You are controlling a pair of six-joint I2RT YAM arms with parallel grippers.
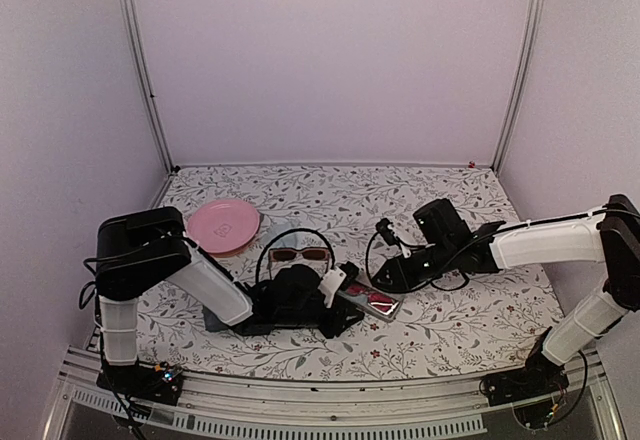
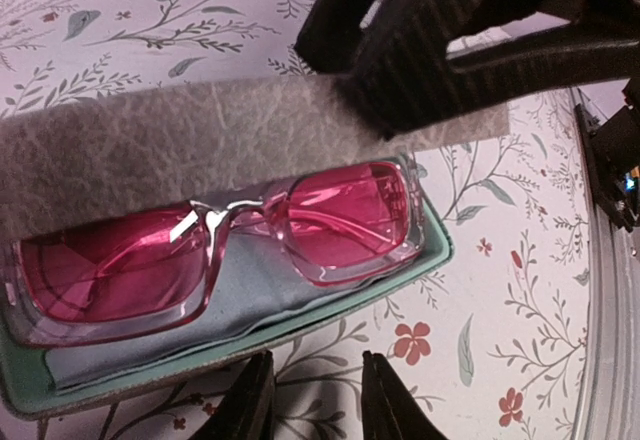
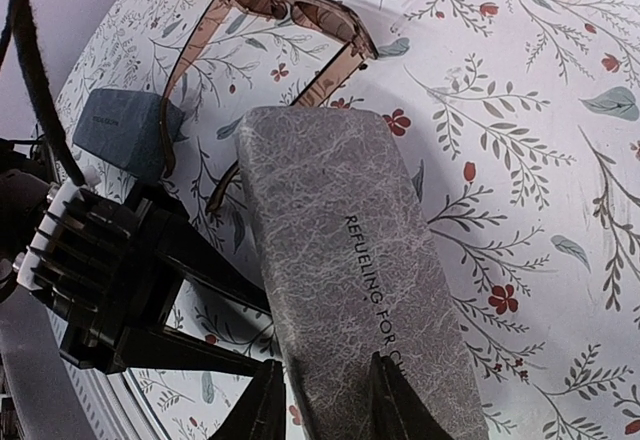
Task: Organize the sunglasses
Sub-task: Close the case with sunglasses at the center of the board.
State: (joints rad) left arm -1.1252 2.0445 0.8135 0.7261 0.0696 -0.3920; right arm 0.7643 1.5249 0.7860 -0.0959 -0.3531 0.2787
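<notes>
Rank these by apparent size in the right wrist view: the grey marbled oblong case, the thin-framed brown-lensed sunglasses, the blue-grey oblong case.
1. grey marbled oblong case, largest, though it also lies nearest the camera.
2. brown-lensed sunglasses, arms unfolded.
3. blue-grey oblong case, smallest; it lies farther off and partly hidden, so its true size is unsure.

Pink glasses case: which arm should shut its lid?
Right, probably. The right gripper sits at the grey lid, while the left gripper rests part shut at the front of the case, by the pink glasses.
</notes>
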